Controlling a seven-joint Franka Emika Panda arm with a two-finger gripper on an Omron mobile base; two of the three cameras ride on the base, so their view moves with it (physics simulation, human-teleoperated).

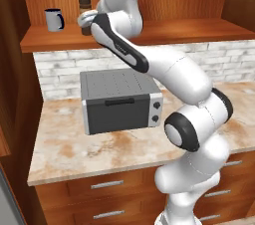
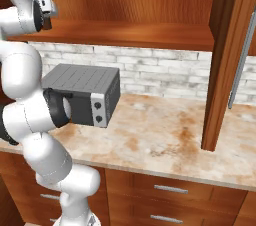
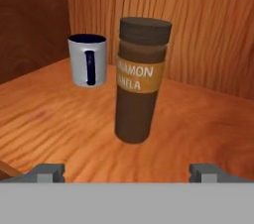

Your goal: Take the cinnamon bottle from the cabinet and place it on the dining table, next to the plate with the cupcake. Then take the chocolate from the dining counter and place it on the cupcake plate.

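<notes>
White arm reaches up, wide-open gripper point(image 3: 127, 172) facing the cinnamon bottle point(image 3: 140, 82).

cinnamon bottle point(image 3: 140, 82) upright on the cabinet point(image 1: 199, 30) shelf board, mug point(image 3: 88, 60) behind it at about ten o'clock in the hand view, apart from it, toaster oven point(image 1: 119, 100) on the counter point(image 1: 74, 149) below the shelf, drawers point(image 1: 107, 185) under the counter

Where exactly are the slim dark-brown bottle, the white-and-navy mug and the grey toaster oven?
Slim dark-brown cinnamon bottle point(image 3: 140, 80), hand view: on its lighter brown label band.
White-and-navy mug point(image 3: 88, 61), hand view: on its white side.
Boxy grey toaster oven point(image 1: 118, 111), left base view: on its dark door.
</notes>
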